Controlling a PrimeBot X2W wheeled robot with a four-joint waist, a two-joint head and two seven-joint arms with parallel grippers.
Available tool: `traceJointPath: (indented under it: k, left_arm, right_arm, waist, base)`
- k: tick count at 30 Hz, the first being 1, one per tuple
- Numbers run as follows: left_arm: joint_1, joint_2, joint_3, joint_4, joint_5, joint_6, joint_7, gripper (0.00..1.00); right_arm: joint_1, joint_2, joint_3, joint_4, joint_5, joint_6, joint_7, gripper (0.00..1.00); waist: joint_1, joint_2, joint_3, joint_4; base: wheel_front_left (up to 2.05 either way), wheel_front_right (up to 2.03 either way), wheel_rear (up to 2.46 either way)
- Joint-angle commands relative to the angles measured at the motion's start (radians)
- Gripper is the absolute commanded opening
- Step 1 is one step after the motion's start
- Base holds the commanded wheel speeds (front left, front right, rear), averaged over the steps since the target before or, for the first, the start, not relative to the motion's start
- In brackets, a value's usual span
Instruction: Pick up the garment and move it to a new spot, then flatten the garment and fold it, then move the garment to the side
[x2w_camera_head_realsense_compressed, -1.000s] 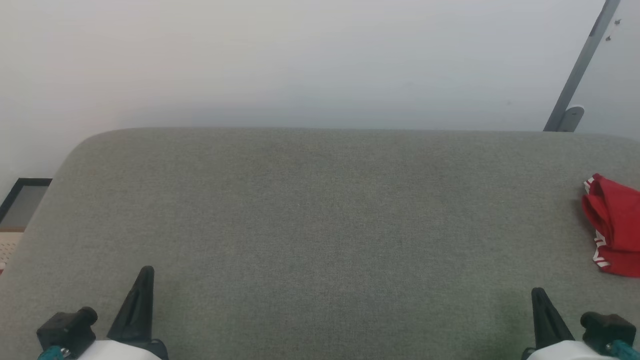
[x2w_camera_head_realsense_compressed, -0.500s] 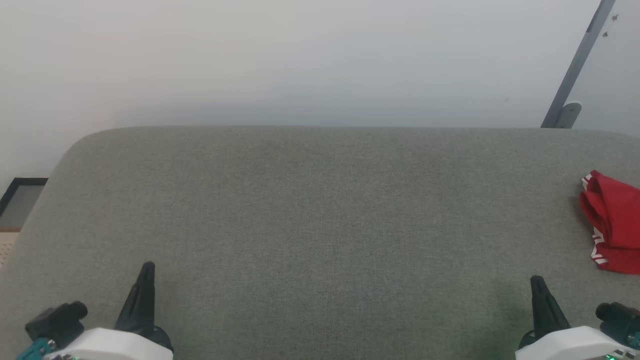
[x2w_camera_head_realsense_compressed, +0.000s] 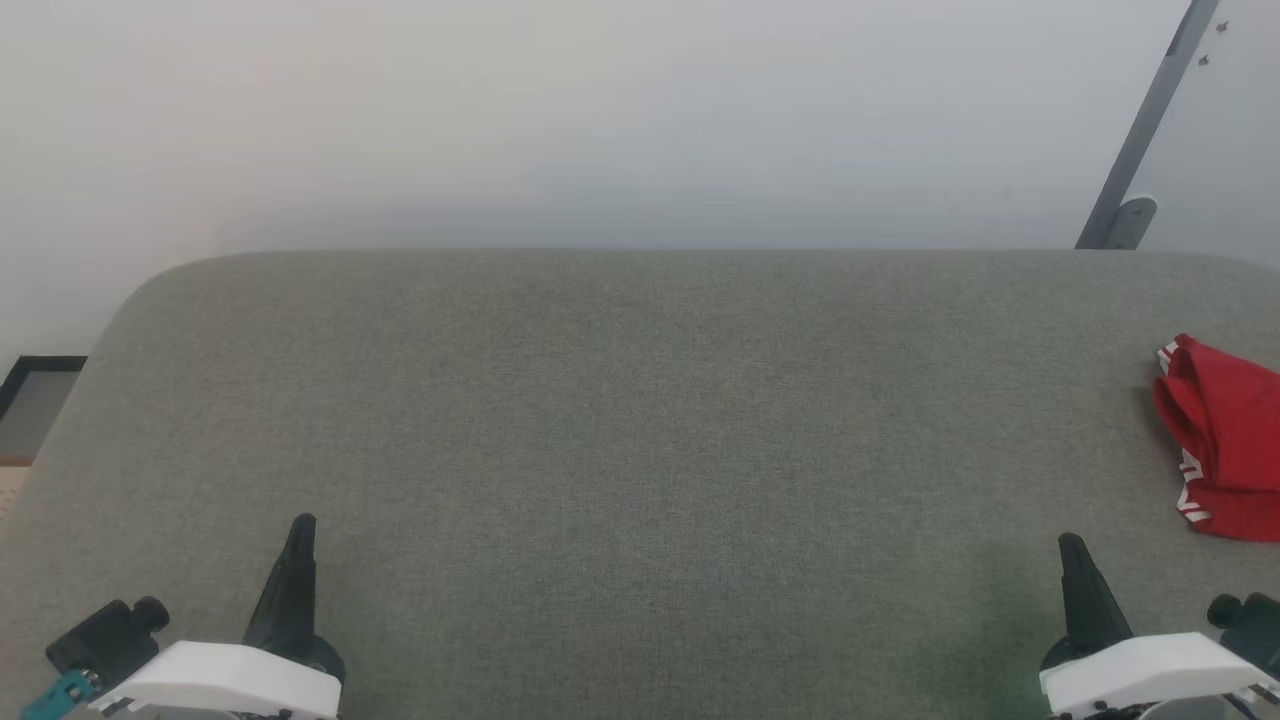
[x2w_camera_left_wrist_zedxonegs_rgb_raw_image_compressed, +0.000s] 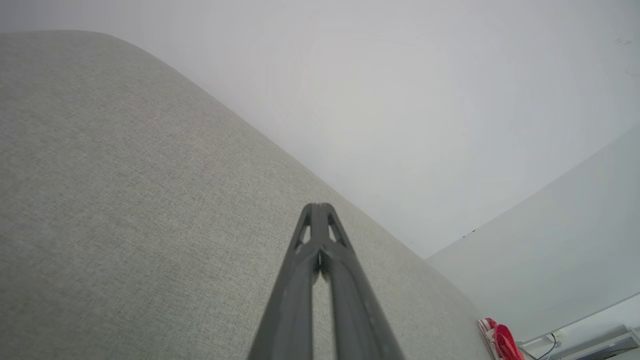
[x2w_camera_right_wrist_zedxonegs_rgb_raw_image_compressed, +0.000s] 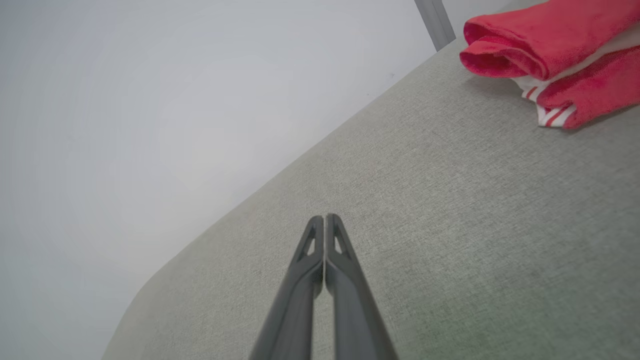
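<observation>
Sparse room: grey upholstered surface (x2w_camera_head_realsense_compressed: 640, 400) (bare wall (x2w_camera_head_realsense_compressed: 600, 120)).

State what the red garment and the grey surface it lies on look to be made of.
The garment: soft matte fabric, likely fleecy or brushed knit, judging by its fuzzy face and thick rolled folds. Its trim: a smoother white band with red stripes, probably knit. The grey surface: matte woven upholstery cloth with a fine heathered grain; its rounded edge hints at padding underneath.

White wrists (x2w_camera_head_realsense_compressed: 230, 682), black jaws, perhaps teal cable (x2w_camera_head_realsense_compressed: 62, 690)
</observation>
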Motion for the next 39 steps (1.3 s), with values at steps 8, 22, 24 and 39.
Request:
traceJointPath:
  k: [8, 22, 24, 39]
  left_arm:
    - [-0.043, -0.013, 0.018, 0.000, -0.113, -0.002, 0.033, 0.00]
    - [-0.064, -0.041, 0.031, 0.015, -0.252, -0.002, 0.076, 0.00]
    - [-0.068, -0.044, 0.033, 0.017, -0.271, -0.003, 0.081, 0.00]
    - [-0.086, -0.068, 0.044, 0.029, -0.391, -0.003, 0.118, 0.00]
  right_arm:
    - [-0.041, 0.001, 0.003, -0.023, 0.134, -0.001, 0.034, 0.00]
    - [-0.061, 0.002, 0.007, -0.029, 0.305, -0.001, 0.077, 0.00]
    - [-0.064, 0.003, 0.008, -0.030, 0.328, -0.001, 0.081, 0.00]
    - [-0.081, 0.004, 0.012, -0.035, 0.476, -0.001, 0.120, 0.00]
  waist:
    - [0.0000, 0.0000, 0.004, -0.005]
    - [0.0000, 0.0000, 0.010, -0.012]
    - [0.0000, 0.0000, 0.011, -0.013]
    - [0.0000, 0.0000, 0.017, -0.021]
  base:
    - [0.00, 0.00, 0.00]
    - [0.00, 0.00, 0.00]
    - [0.00, 0.00, 0.00]
    - [0.00, 0.00, 0.00]
